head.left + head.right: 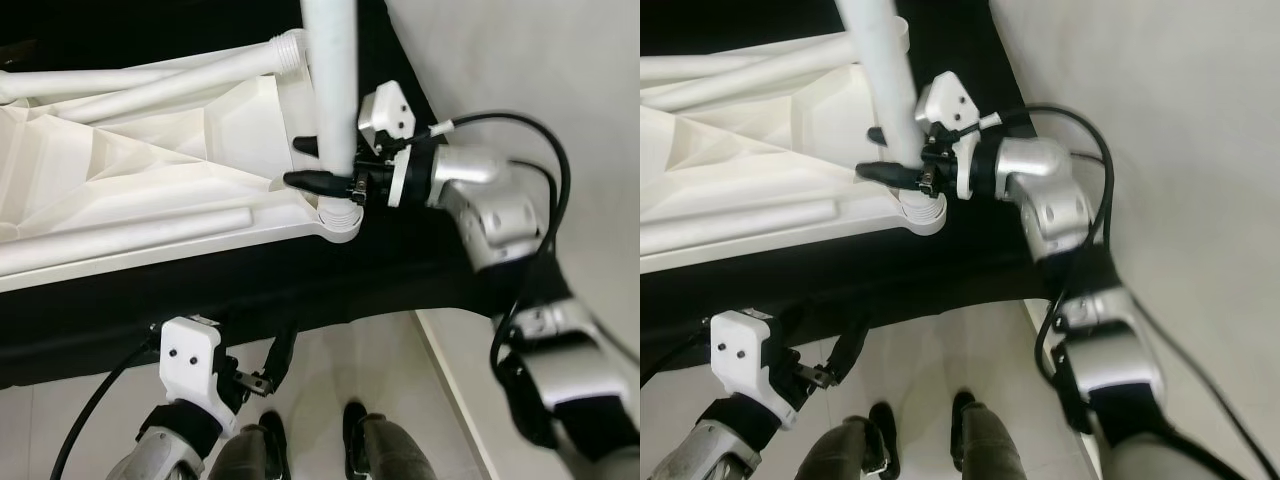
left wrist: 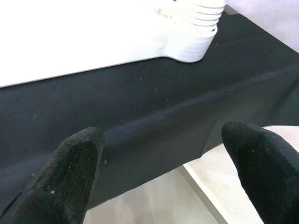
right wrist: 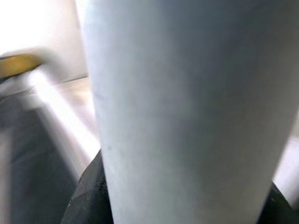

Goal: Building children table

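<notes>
Right gripper [image 1: 322,163] is closed around the leg [image 1: 331,80] just above the tabletop [image 1: 150,170] corner socket [image 1: 340,215]; left gripper [image 1: 283,355] hangs wide; the leg seems light, stiff and slippery, so grip low.

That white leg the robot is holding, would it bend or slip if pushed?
The leg looks like a stiff plastic tube, so it probably won't bend. Its smooth round surface could slip or turn in the right gripper. Standing upright at the tabletop's corner socket, it may tip if not yet seated.
</notes>
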You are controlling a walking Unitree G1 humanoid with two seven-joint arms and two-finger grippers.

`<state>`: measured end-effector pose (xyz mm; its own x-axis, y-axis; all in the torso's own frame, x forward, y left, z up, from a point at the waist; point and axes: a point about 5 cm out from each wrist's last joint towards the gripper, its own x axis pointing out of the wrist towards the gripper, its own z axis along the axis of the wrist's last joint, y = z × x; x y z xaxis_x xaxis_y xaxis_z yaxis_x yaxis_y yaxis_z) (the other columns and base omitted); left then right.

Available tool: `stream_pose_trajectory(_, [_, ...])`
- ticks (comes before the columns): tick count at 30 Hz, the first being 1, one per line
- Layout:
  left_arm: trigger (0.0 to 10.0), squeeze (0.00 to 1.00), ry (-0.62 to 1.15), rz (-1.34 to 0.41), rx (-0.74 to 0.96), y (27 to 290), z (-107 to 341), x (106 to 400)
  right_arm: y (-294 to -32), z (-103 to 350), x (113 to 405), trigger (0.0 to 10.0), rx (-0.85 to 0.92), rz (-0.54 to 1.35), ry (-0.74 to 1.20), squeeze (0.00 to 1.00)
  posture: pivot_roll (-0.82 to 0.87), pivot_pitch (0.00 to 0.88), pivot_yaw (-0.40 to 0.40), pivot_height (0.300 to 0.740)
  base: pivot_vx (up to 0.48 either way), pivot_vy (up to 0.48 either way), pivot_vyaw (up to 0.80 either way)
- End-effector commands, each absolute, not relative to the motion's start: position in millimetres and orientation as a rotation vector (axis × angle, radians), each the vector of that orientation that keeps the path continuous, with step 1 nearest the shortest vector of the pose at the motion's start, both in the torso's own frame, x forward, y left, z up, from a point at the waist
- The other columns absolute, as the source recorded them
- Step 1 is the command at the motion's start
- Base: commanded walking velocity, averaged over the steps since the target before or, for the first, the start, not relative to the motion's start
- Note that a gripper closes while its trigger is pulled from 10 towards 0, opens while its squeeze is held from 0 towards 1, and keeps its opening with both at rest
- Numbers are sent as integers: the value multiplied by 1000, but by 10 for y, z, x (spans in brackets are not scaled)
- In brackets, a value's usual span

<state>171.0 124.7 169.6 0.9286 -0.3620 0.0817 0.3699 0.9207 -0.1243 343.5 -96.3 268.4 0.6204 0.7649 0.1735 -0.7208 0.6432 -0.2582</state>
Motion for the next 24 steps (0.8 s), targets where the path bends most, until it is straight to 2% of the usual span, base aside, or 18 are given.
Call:
stream_pose_trajectory(1, [10000,0,-35,-364,-147,1265,1658,1685,-1135,1964,3404,10000,-167,598,42,0,-32,392,17,740,0,0,0])
stream_pose_trajectory(2, [10000,0,-36,-359,-149,1279,1660,1692,-1095,1879,3286,10000,-148,539,53,0,-47,402,30,740,0,0,0])
stream_pose_trajectory(5, [10000,0,-39,-358,-150,1284,1663,1708,-989,1836,3208,10000,-116,525,55,0,-52,396,37,740,0,0,0])
stream_pose_trajectory(12, [10000,0,-36,-368,-144,1276,1645,1733,-834,1937,3330,10000,-111,556,20,0,-44,375,38,740,0,0,0])
stream_pose_trajectory(24, [10000,0,-57,-337,-132,1310,1635,1801,-833,2052,3398,10000,-97,490,22,0,-38,338,14,740,0,0,0])
